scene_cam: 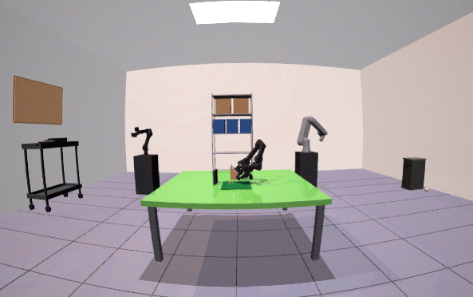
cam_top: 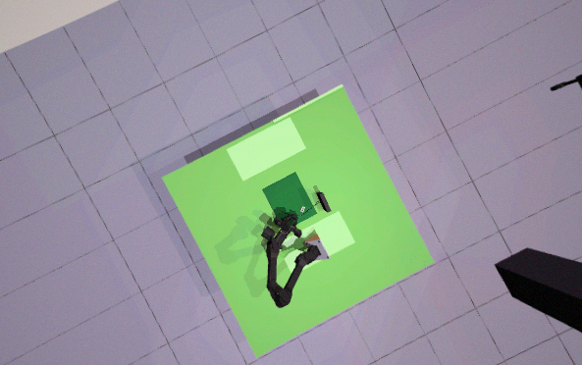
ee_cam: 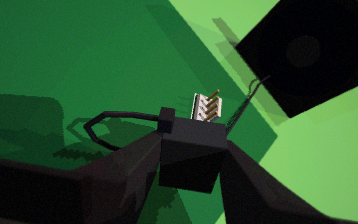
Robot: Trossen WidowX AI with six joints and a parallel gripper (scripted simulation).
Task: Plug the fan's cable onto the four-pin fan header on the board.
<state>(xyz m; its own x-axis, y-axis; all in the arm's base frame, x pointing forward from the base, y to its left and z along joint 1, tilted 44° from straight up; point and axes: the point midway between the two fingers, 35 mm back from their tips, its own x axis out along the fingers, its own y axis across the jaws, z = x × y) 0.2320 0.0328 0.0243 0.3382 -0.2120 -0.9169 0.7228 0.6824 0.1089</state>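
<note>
"Where is the white four-pin header [cam_top: 302, 209] [ee_cam: 208, 108]?"

"Just beyond the black two-fingered tool [cam_top: 296, 227] [scene_cam: 242, 176] [ee_cam: 192, 141], pins bare; item clamped therein: black block-shaped plug [ee_cam: 193, 155]."

"Black square fan [cam_top: 324, 201] [scene_cam: 214, 176] [ee_cam: 303, 51]?"

"Near the tool."

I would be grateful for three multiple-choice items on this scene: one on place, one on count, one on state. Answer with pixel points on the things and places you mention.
1. Where is the white four-pin header [cam_top: 302, 209] [ee_cam: 205, 109]?
A. On the dark green board [cam_top: 288, 191] [scene_cam: 236, 186] [ee_cam: 130, 60]
B. On the floor
C. On the shelf rack

2. How many blue boxes stand on the grey metal shelf rack [scene_cam: 232, 96]?
A. Two
B. Three
C. Five

3. How is the black gripper [ee_cam: 192, 141]?
A. Wide open
B. Shut on nothing
C. Shut on the black plug [ee_cam: 192, 132]

1 A: its white base sits within the green area.
2 B: three blue fronts stand side by side.
3 C: the plug fills the gap between both fingers.
</note>
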